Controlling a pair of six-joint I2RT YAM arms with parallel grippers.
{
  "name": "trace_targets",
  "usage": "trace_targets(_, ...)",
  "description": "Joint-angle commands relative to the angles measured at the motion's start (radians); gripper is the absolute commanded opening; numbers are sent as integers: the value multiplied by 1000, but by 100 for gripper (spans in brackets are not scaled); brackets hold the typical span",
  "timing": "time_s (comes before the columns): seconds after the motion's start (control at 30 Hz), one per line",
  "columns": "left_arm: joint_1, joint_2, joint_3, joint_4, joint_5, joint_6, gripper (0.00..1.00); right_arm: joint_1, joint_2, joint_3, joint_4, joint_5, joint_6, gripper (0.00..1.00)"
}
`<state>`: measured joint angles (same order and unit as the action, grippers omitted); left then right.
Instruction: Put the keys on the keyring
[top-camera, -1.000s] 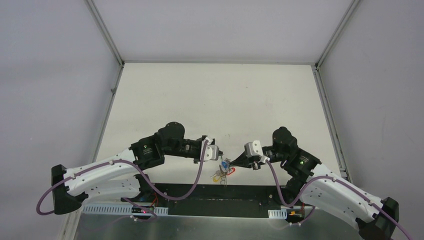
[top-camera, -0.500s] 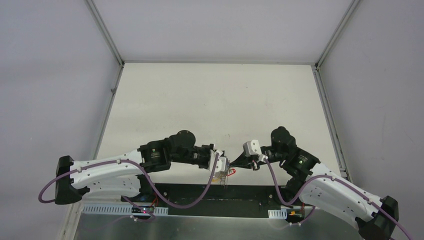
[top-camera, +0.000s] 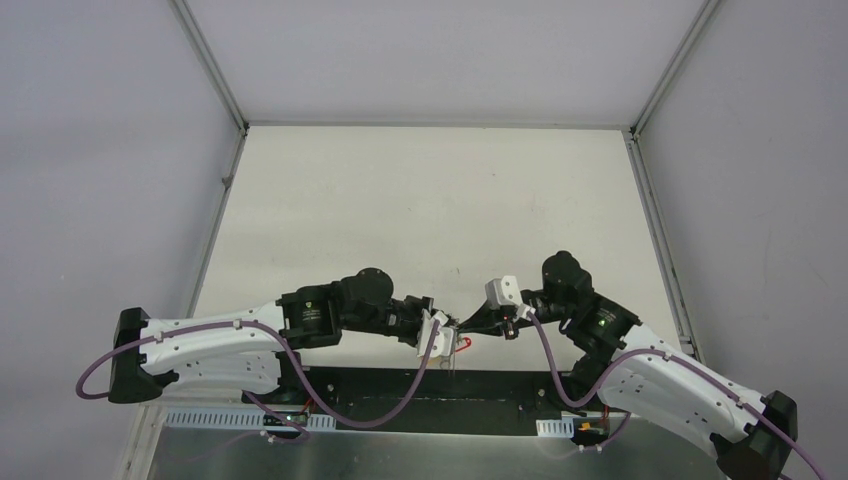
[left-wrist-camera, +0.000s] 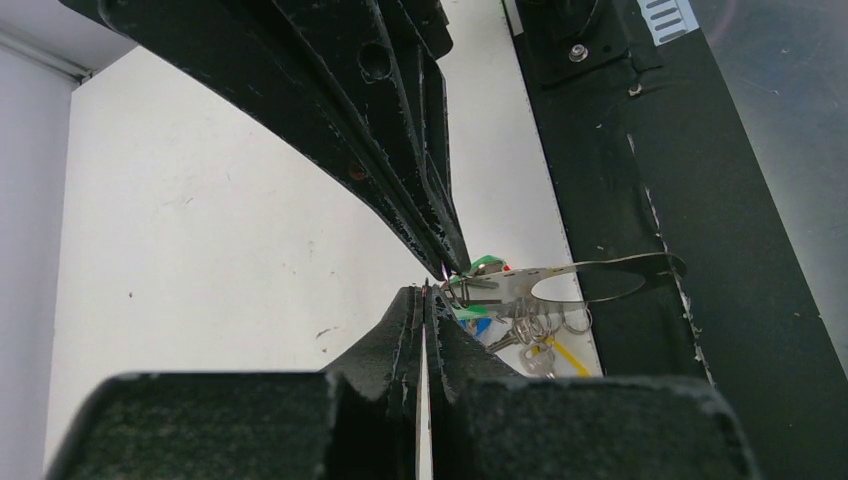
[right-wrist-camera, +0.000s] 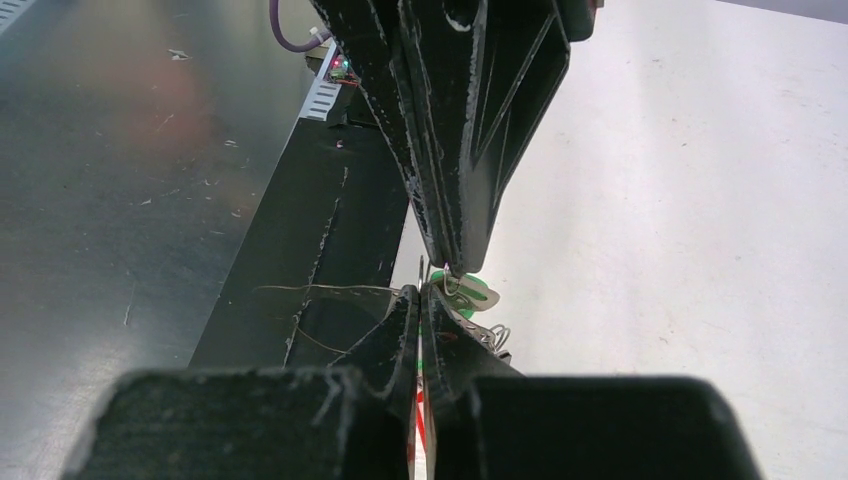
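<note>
My left gripper (top-camera: 443, 326) and right gripper (top-camera: 466, 322) meet tip to tip near the table's front edge, both shut. In the right wrist view the keyring's thin wire (right-wrist-camera: 318, 291) runs left from my own shut gripper (right-wrist-camera: 420, 292), and the left fingers (right-wrist-camera: 455, 255) above pinch a small ring carrying the green-tagged key (right-wrist-camera: 473, 292). In the left wrist view my gripper (left-wrist-camera: 425, 291) is shut, and the keyring (left-wrist-camera: 610, 270) stretches right from the right fingers (left-wrist-camera: 450, 255). The green tag (left-wrist-camera: 487, 263), the blue tag (left-wrist-camera: 482, 325) and a yellow tag (left-wrist-camera: 566, 355) hang with several small keys there.
A black base strip (top-camera: 420, 385) and a metal plate (top-camera: 400, 450) lie just in front of the grippers. The white table (top-camera: 430, 200) stretches behind, walled by grey panels. A red tag (top-camera: 462, 344) hangs below the grippers.
My left arm has stretched right and down, bringing its gripper tip against the right gripper. The right gripper has stayed still; the hanging keys are now mostly hidden between the two.
</note>
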<state>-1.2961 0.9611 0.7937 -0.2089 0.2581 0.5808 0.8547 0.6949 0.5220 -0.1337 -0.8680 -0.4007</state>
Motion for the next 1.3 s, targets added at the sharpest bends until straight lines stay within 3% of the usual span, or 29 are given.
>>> trace_targets(0.0, -17, -19, 1, 4, 7, 26, 0, 3, 0, 58, 45, 9, 18, 0)
trace_targets(1.27, -79, -27, -32, -29, -92, 16, 0, 3, -6, 70, 11, 46, 36, 0)
